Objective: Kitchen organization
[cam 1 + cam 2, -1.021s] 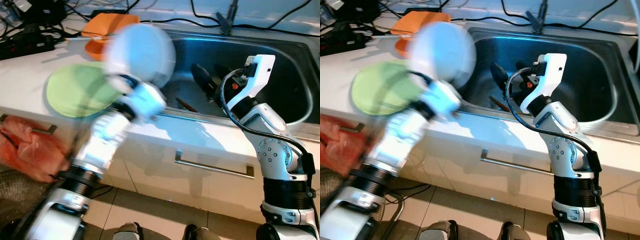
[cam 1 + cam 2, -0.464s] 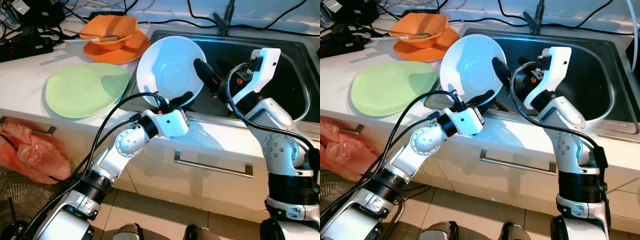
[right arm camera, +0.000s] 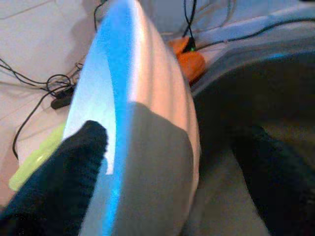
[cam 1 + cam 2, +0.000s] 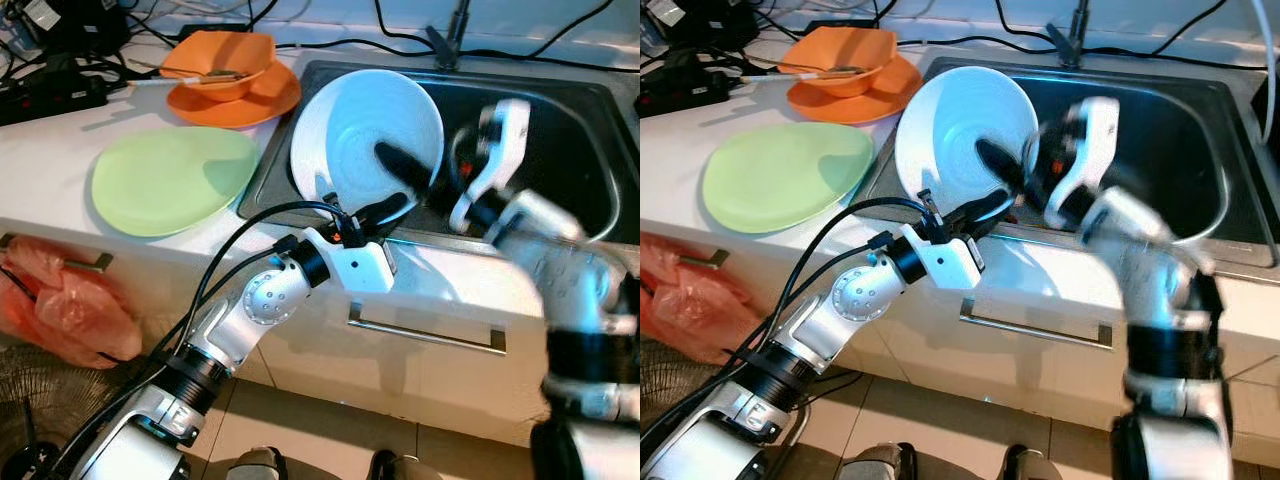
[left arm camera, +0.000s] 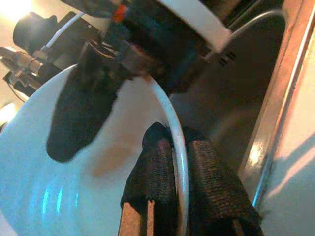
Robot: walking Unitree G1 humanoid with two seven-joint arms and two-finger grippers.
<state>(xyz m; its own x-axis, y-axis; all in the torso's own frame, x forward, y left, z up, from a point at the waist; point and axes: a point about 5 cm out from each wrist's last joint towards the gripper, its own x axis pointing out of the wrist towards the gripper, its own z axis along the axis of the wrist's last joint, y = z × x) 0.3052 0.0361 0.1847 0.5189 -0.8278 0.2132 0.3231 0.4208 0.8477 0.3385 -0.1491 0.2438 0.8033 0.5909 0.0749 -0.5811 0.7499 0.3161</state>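
1. The sink [image 4: 560, 140] is our landmark; the white bowl [image 4: 350, 120] stands on edge over its left end, just right of the green plate [image 4: 170, 178] and the orange dishes [image 4: 225, 75] on the counter.
2. We judge the bowl stiff, glazed, slippery and breakable if it drops into the sink. The rim is the only sound hold.
3. Its open face points toward us and somewhat upward, back toward the sink's far wall. Being round, it has no long axis; its flat plane runs near upright.
4. The left gripper [image 5: 177, 162] pinches the lower rim, one finger inside, one outside.
5. The right gripper [image 3: 167, 147] straddles the bowl's edge with fingers spread, one finger [image 4: 400, 163] across the inner face; we cannot see any squeeze.
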